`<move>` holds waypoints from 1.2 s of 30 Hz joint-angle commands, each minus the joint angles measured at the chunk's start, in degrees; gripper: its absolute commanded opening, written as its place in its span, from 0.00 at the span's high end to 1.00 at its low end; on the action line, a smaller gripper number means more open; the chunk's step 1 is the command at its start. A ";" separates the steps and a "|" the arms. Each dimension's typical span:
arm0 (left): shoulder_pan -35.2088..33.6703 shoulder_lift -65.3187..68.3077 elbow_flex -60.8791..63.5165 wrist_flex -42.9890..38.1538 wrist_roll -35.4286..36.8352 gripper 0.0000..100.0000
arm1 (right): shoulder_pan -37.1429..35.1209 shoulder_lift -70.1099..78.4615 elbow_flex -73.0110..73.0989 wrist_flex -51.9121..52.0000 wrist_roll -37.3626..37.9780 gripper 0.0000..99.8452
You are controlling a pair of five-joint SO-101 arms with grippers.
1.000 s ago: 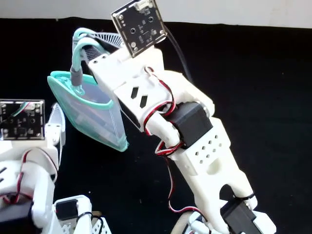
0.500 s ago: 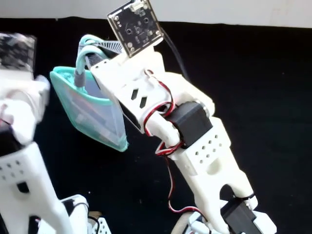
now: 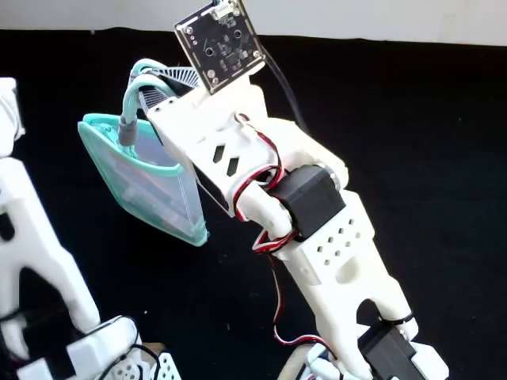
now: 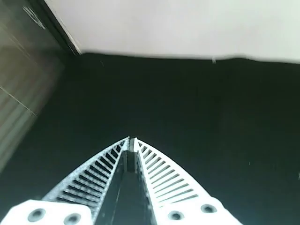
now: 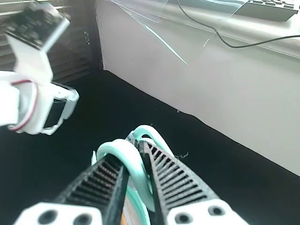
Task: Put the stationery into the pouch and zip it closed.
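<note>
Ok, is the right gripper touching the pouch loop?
Touching. The right wrist view shows the right gripper clamped on the teal loop, with no gap on either side.

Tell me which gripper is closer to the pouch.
Right. The right gripper is shut on the pouch's teal loop; the left gripper, shut and empty, is off to the side, not touching it.

A clear plastic pouch with teal edging (image 3: 150,186) hangs tilted, its teal cord loop (image 5: 125,158) clamped in the right gripper (image 5: 137,142).
</note>
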 commanded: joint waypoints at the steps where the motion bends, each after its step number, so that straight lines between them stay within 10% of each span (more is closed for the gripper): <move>1: 1.01 3.47 -2.33 -1.67 0.44 0.99 | -0.13 -0.13 -2.33 0.31 0.70 0.99; 19: 10.24 17.89 -1.45 -4.57 0.18 0.99 | 0.48 -0.04 -2.33 1.63 0.79 0.99; 36: 13.85 17.36 9.19 9.85 0.09 0.99 | 4.97 -0.13 -2.95 -1.36 0.79 0.99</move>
